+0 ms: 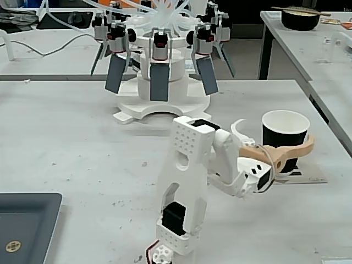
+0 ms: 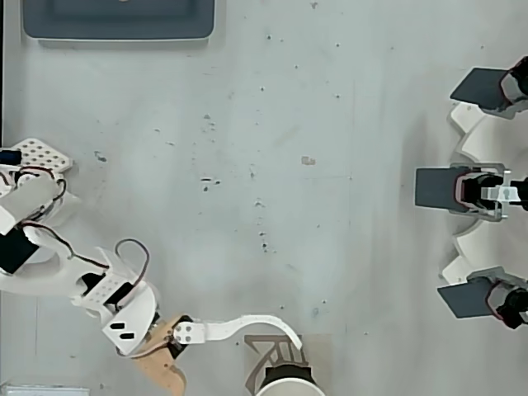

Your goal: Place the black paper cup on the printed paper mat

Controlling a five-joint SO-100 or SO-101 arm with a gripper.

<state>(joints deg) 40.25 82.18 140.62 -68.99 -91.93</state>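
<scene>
cup stands upright between the two fingers, already over the mat

in the fixed view the black paper cup (image 1: 284,137) is upright, its long axis vertical, on the printed paper mat (image 1: 308,177). the fingers (image 1: 294,149) are spread wide around it: the tan one crosses the cup's front, the white one curves behind on the arm's side. whether they press the wall, i cannot tell. the overhead view shows the white finger (image 2: 256,324) just beside the cup rim (image 2: 285,378), at the picture's bottom edge.

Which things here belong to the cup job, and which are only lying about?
Job: cup, mat, hand around the cup.
Lying about: grey tray, white machine, bowl with chopsticks.
</scene>
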